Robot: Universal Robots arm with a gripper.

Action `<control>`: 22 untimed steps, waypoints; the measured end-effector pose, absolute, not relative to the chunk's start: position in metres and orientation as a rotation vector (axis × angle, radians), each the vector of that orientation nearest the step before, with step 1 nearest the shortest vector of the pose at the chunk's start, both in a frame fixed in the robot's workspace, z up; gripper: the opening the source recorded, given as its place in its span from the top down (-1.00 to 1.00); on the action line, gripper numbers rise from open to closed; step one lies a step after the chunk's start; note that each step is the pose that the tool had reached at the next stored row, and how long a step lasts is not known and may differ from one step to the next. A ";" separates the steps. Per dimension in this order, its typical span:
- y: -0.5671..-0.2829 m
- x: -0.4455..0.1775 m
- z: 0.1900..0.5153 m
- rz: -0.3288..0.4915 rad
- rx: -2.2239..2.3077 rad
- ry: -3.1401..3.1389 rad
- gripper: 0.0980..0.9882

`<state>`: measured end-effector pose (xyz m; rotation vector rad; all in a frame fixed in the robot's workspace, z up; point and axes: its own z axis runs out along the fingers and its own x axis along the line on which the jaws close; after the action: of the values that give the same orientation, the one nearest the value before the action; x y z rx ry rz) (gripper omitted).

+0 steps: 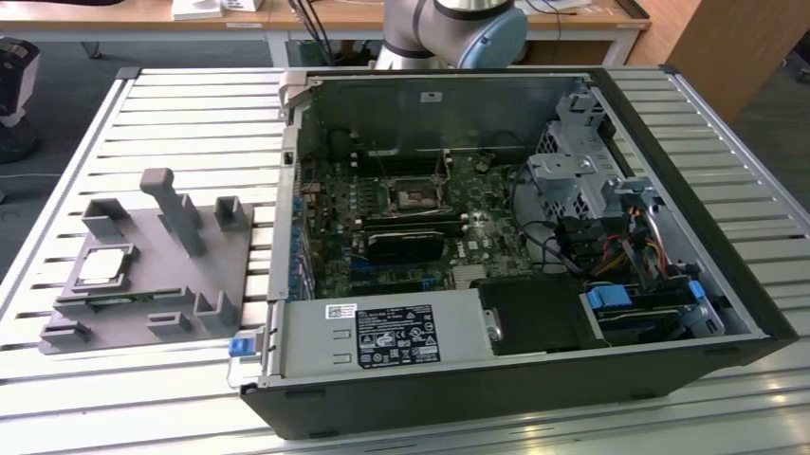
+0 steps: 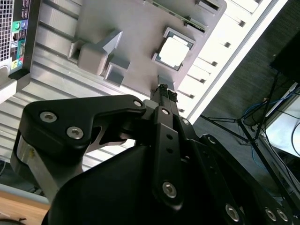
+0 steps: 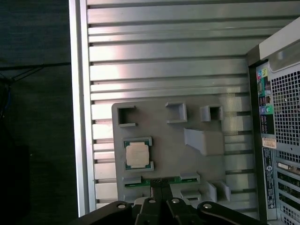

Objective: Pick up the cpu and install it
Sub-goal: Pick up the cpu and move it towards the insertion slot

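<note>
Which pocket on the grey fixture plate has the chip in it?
The square framed pocket at the grey fixture plate's edge on the exterior view's left: the silvery-grey square cpu lies there. Other brackets look empty; one slot holds a green memory stick.

- What does the arm (image 1: 443, 33) look like?
- Rounded silver-grey joints, and one has a pale blue cap (image 1: 504, 36).
- And the gripper (image 2: 165, 92)?
- Matte black all over. It has flat, angular link plates (image 2: 84, 119) that narrow to two slim fingers (image 2: 161, 96).
- Any fasteners?
- Silver round-headed screws (image 2: 75, 132) sit at the pivots in both wrist views. One edge has a grey metal part with a small yellow mark.
</note>
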<state>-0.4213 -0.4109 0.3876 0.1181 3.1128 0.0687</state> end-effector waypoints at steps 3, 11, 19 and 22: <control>-0.411 -0.421 0.387 0.069 0.118 3.113 0.98; -0.412 -0.421 0.382 0.069 0.118 3.113 0.98; -0.412 -0.421 0.378 0.069 0.118 3.113 0.98; -0.412 -0.421 0.376 0.069 0.118 3.113 0.98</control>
<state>-0.4213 -0.4122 0.3756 0.1180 3.1125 0.0690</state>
